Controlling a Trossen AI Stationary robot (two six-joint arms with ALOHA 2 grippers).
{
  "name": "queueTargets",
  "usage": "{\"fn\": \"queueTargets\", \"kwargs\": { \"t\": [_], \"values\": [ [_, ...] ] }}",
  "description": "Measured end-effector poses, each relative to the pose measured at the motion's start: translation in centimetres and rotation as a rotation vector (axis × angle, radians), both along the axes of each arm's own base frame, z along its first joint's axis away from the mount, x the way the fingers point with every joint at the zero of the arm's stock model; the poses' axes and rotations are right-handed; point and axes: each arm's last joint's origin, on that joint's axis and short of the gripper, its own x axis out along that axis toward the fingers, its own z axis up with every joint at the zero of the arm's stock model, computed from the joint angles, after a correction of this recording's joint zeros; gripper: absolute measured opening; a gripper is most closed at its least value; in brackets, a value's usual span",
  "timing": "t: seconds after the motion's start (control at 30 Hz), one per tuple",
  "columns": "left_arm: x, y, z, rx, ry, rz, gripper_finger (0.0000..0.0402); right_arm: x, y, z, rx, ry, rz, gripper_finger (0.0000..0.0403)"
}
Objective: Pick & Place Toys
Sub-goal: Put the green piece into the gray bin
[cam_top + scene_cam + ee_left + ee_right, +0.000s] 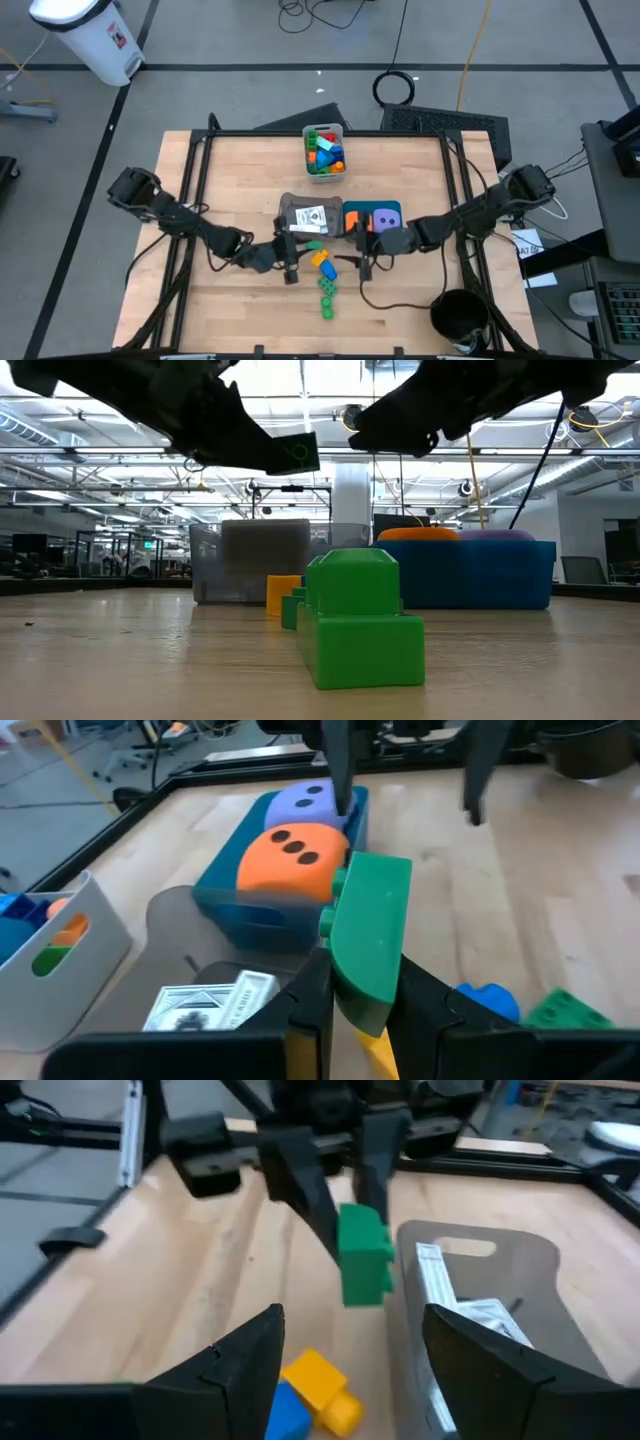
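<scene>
Two end effectors meet mid-worktop from above. Left wrist: our left end effector (365, 1005) clamps a green brick (370, 935) (stiff, light, slick), best pinched across flat sides. Right wrist: right end effector (355, 1345) gapes empty.
</scene>
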Motion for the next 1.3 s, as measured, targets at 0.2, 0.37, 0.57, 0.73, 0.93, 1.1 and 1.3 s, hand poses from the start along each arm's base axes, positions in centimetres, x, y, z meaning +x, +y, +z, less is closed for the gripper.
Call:
{"fn": "queueTargets", "kwargs": {
  "t": [0.2, 0.37, 0.57, 0.73, 0.93, 1.1, 1.3],
  "values": [
    [0.6, 1.4, 0.0, 0.021, 0.011, 0.005, 0.0068, 0.0, -1.3, -0.5, -0.036, -0.02, -0.022, 0.0227],
    [1.2, 2.6, 0.1, 0.006, 0.01, -0.028, 0.0067, -0.1, -2.2, -0.5, -0.053, -0.097, -0.036, 0.0233],
    [1.6, 3.9, 0.1, -0.001, 0.009, 0.003, 0.0069, 0.4, -2.6, -1.4, -0.079, -0.081, 0.016, 0.0244],
    [1.7, 4.3, 0.1, -0.015, 0.016, -0.014, 0.0068, 1.7, -3.6, -2.8, -0.075, -0.098, -0.018, 0.0239],
    [1.7, 4.1, 0.1, -0.029, 0.015, -0.038, 0.0068, 2.6, -4.2, -3.8, -0.022, -0.141, -0.008, 0.0219],
    [1.6, 3.9, 0.1, -0.029, 0.015, -0.045, 0.007, 2.8, -4.1, -4.2, -0.026, -0.164, 0.0, 0.0205],
    [1.6, 3.7, 0.1, -0.032, 0.014, -0.048, 0.0068, 2.8, -4.1, -4.1, -0.022, -0.174, 0.0, 0.0169]
  ]
}}
